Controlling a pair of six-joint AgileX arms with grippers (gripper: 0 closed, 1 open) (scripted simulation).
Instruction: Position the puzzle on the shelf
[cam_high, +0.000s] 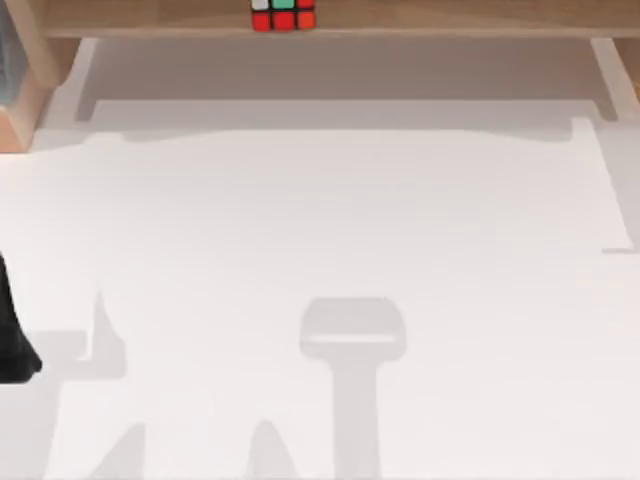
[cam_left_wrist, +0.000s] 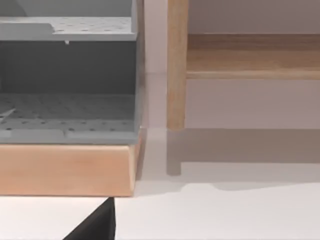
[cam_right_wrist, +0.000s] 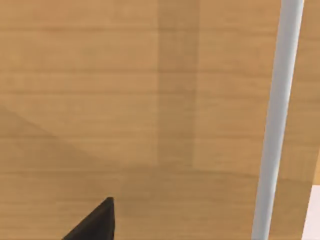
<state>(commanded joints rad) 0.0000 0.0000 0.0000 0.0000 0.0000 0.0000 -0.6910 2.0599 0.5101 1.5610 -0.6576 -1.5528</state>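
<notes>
Puzzle sits on the shelf, both arms drawn back

Puzzle (cam_high: 283, 15) rests on the shelf (cam_high: 450, 18) board at the far edge of the top view, near the board's middle, well apart from both arms. Its red sticker row faces the near side, with white and green squares on top; its edges run square to the shelf's front edge. Being a cube, it has no long axis to speak of.

A grey perforated rack (cam_left_wrist: 67, 80) on a light wooden base (cam_left_wrist: 65, 167) stands just beside the shelf's left post (cam_left_wrist: 177, 65), at the surface's far left corner; I cannot tell what, if anything, it holds. The white surface (cam_high: 320, 240) carries only shadows.

The left arm (cam_high: 12, 335) shows as a dark shape at the left edge of the top view, well short of the shelf. A dark tip (cam_left_wrist: 95, 225) of the left tool shows in its wrist view; whether that tool is apart or together I cannot tell. The right wrist view looks onto wood grain with a pale bar (cam_right_wrist: 277, 120) across it and a dark tip (cam_right_wrist: 95, 222) of the right tool, whose state I likewise cannot tell.
</notes>
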